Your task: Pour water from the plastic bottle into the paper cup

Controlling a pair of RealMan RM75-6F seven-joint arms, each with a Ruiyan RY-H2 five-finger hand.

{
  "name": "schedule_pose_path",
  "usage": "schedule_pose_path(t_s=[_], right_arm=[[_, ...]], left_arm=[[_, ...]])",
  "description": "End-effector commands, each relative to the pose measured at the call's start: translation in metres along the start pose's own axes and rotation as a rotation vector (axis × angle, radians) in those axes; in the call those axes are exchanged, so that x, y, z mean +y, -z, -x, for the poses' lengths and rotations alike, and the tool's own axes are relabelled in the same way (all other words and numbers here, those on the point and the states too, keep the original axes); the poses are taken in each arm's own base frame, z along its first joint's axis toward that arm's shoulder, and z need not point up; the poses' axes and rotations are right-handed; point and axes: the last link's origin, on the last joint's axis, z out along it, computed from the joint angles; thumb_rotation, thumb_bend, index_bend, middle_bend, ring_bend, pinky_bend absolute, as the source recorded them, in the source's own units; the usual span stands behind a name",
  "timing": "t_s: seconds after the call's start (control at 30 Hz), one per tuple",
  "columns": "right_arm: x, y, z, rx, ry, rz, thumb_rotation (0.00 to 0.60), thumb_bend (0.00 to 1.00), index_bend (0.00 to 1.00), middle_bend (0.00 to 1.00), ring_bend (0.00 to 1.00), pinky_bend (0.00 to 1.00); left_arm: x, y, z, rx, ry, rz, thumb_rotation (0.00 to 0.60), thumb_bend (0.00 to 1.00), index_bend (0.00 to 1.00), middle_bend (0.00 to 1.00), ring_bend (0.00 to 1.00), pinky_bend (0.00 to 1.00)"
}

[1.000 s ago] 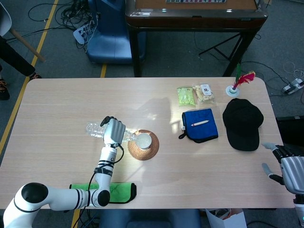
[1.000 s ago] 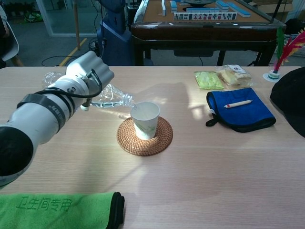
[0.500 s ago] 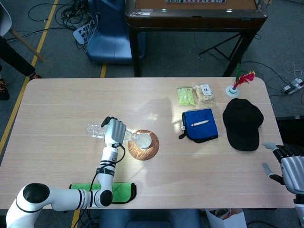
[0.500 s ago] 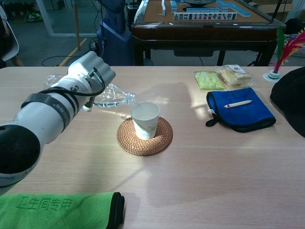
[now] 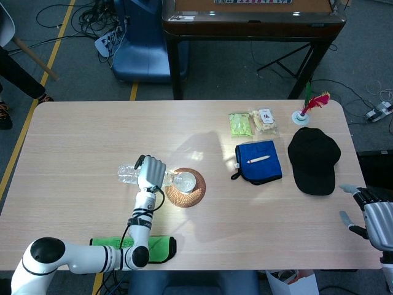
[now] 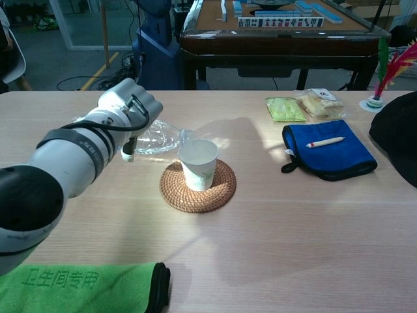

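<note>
Our left hand (image 6: 130, 107) grips the plastic bottle (image 6: 156, 137) around its body. The bottle lies nearly level, long axis left to right, neck at the rim of the paper cup (image 6: 199, 163). The cup stands upright on the woven coaster (image 6: 218, 192). Bare table (image 6: 293, 248) lies nearer us. Our right hand (image 5: 371, 212) hangs off the table's right edge, fingers spread, holding nothing.

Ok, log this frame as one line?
phase: pouring | left hand: holds plastic bottle tipped, mouth at paper cup rim | cup: on coaster | right hand: idle
</note>
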Motion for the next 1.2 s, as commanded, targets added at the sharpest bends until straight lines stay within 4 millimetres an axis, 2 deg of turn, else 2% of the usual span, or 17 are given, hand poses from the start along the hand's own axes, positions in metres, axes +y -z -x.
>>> schedule_pose_path(t_s=[0.03,0.3,0.43,0.67,1.03,1.2], right_arm=[[0.0,0.0,0.0,-0.001,0.0,0.0,0.6,0.32,0.28,0.35,0.33,0.46],[0.0,0.0,0.001,-0.005,0.001,0.0,0.6,0.32,0.28,0.35,0.33,0.46],[0.0,-0.001,0.002,-0.008,0.002,0.0,0.6,0.32,0.28,0.35,0.33,0.46],[0.0,-0.001,0.003,-0.012,0.005,0.001,0.6,0.32,0.28,0.35,0.33,0.46],[0.0,-0.002,0.007,-0.024,0.014,0.006,0.6,0.32,0.28,0.35,0.33,0.46],[0.0,-0.004,0.009,-0.03,0.017,0.01,0.6,0.32,0.28,0.35,0.33,0.46]], left_arm=[[-0.001,0.0,-0.002,0.003,0.012,0.003,0.6,0.07,0.71,0.78,0.51,0.59],[-0.005,0.0,-0.004,-0.008,0.176,0.023,0.6,0.07,0.71,0.79,0.51,0.6],[-0.008,0.002,-0.003,-0.058,0.343,0.034,0.6,0.07,0.71,0.79,0.51,0.6],[-0.024,0.0,0.0,-0.046,0.496,0.01,0.6,0.07,0.71,0.79,0.51,0.6],[-0.066,-0.007,0.035,-0.012,0.855,-0.139,0.6,0.07,0.71,0.79,0.51,0.6],[-0.087,-0.01,0.053,0.008,1.018,-0.267,0.6,0.07,0.71,0.79,0.51,0.6]])
